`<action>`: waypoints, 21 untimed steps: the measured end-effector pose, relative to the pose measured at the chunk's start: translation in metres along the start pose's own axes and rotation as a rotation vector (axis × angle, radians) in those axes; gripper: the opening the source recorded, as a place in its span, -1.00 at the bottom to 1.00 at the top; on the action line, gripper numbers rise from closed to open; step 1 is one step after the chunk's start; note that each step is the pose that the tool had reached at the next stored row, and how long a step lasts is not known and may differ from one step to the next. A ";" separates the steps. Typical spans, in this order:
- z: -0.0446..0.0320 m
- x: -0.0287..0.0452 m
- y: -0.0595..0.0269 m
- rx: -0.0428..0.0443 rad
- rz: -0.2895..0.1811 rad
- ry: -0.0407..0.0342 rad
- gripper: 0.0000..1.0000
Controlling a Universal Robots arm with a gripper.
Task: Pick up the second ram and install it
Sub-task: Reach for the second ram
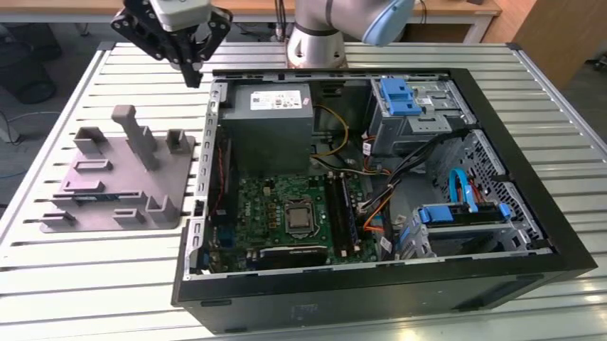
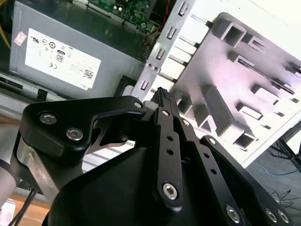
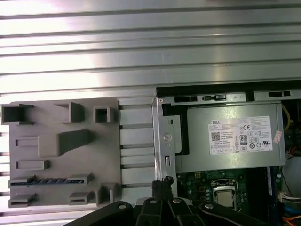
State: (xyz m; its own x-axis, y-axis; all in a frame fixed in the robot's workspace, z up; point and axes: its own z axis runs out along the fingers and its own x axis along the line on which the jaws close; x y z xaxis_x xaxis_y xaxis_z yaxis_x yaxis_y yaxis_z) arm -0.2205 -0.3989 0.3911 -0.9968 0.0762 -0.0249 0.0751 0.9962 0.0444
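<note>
We see the second ram (image 3: 49,181), a thin blue stick with dark chips, lying in a slot of the grey tray (image 3: 106,155). The gripper (image 1: 192,75) hangs empty, fingers pressed together. The power supply (image 3: 193,153) bears a white label (image 3: 241,135).

Slatted metal table (image 1: 76,284); wooden desk (image 1: 455,8) behind; grey floor (image 1: 14,153).

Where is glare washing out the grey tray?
In the second wrist view the grey tray is overexposed, blending into the white table; in the first wrist view glare streaks the table, but the tray and the second ram are evenly lit; the exterior view shows no glare there.
</note>
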 end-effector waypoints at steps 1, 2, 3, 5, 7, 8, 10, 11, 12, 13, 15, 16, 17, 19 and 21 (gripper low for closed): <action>0.0001 0.0030 -0.0002 0.0000 0.000 0.0000 -0.80; 0.0002 0.0058 -0.0004 0.0000 0.000 0.0000 -0.80; 0.0002 0.0083 -0.0006 0.0000 0.000 0.0000 -0.80; 0.0004 0.0129 -0.0010 0.0000 0.000 0.0000 -0.80; 0.0006 0.0178 -0.0014 0.0000 0.000 0.0000 -0.80; 0.0007 0.0201 -0.0016 0.0001 0.000 0.0000 -0.80; 0.0010 0.0254 -0.0020 0.0000 0.000 0.0000 -0.80; 0.0011 0.0282 -0.0022 -0.0001 0.000 0.0000 -0.80; 0.0013 0.0311 -0.0024 -0.0001 0.000 -0.0001 -0.80; 0.0014 0.0343 -0.0027 0.0000 0.000 0.0000 -0.80; 0.0016 0.0396 -0.0031 -0.0001 0.000 0.0000 -0.80; 0.0017 0.0421 -0.0033 0.0000 0.000 0.0000 -0.80; 0.0019 0.0445 -0.0035 0.0000 0.000 0.0000 -0.80; 0.0021 0.0495 -0.0039 0.0000 0.000 0.0001 -0.80; 0.0024 0.0554 -0.0043 0.0000 0.000 0.0000 -0.80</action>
State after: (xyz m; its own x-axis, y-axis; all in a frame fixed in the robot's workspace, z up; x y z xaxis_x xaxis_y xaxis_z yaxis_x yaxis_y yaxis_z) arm -0.2760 -0.3989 0.3871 -0.9968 0.0761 -0.0249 0.0750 0.9962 0.0443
